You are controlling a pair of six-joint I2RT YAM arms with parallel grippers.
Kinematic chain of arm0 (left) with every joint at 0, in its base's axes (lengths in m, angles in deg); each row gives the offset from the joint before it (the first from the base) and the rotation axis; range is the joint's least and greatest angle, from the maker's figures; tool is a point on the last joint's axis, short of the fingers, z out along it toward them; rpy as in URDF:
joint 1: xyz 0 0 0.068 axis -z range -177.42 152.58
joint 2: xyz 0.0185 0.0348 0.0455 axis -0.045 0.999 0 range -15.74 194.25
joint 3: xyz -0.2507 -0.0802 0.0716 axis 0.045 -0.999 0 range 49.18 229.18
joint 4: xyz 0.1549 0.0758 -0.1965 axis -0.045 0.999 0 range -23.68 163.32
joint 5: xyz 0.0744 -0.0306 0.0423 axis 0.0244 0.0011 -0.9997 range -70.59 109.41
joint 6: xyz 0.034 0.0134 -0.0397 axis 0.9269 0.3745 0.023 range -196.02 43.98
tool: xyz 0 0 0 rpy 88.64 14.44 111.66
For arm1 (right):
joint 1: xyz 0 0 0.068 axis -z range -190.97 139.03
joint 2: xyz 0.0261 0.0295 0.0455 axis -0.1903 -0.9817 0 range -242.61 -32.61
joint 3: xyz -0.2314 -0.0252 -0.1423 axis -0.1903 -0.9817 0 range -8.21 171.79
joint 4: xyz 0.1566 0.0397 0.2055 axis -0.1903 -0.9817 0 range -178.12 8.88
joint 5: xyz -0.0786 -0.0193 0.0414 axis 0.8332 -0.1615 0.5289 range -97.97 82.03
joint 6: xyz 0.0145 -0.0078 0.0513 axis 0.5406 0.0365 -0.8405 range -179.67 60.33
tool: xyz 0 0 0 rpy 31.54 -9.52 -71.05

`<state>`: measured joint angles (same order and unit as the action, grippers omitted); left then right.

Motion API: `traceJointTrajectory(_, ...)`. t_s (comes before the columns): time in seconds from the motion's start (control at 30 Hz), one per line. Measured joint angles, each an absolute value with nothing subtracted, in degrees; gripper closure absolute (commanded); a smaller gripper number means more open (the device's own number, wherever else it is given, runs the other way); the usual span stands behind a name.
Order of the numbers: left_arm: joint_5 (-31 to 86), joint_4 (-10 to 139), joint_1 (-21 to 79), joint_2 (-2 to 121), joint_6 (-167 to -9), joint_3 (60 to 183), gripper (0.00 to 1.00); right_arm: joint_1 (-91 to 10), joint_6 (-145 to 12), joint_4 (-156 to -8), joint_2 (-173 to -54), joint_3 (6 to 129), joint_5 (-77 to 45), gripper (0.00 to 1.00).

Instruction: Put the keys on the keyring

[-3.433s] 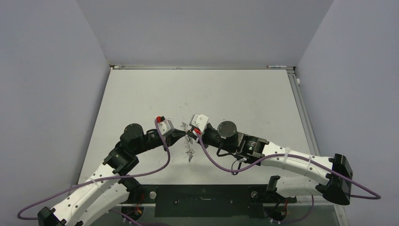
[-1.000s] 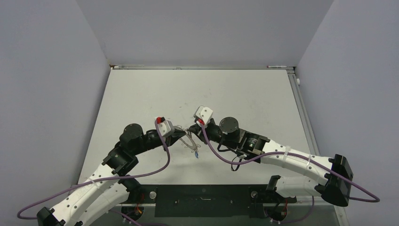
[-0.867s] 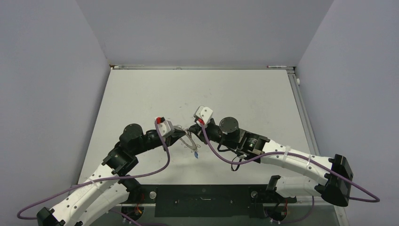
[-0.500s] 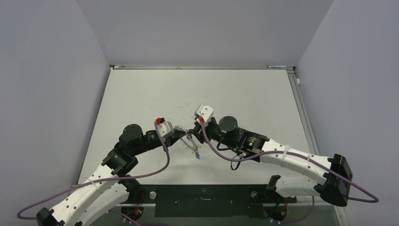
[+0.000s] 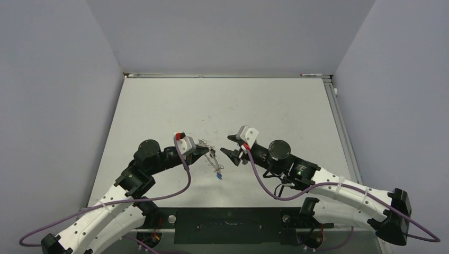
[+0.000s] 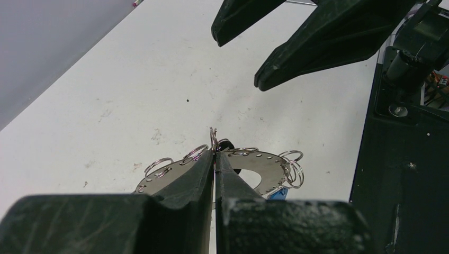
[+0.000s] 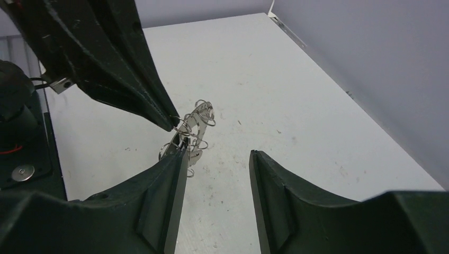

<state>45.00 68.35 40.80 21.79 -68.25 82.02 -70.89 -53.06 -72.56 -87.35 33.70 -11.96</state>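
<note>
Pinching the keyring (image 6: 254, 161) at its rim, the left gripper (image 6: 214, 156) presents it lifted, presumably for threading; the right gripper (image 7: 217, 154) stands parted, empty.

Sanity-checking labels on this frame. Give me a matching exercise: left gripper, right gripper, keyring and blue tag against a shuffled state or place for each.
Things:
1. left gripper
2. right gripper
3. keyring
4. blue tag

States or places:
A. open, holding nothing
B. attached at the keyring's rim
C. shut, pinching the keyring's edge
D. flat, grey, held at one edge

Pairs: 1-C, 2-A, 3-D, 4-B
</note>
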Motion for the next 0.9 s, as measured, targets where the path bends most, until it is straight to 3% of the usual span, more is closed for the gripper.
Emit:
traceJointTrajectory(0.4, 46.4, 68.3, 40.8, 21.4, -68.2, 82.0, 1.0, -69.9, -47.6, -70.8, -86.7, 32.8, -25.9, 0.54)
traceJointTrajectory(0.57, 47.3, 68.3, 40.8, 20.8, -68.2, 82.0, 1.0, -68.1, -46.6, -71.8, -89.1, 33.7, -29.7, 0.6)
traceJointTrajectory(0.9, 48.4, 68.3, 41.1, 20.1, -68.2, 82.0, 1.0, -64.7, -46.6, -71.8, -94.2, 37.3, -36.7, 0.63)
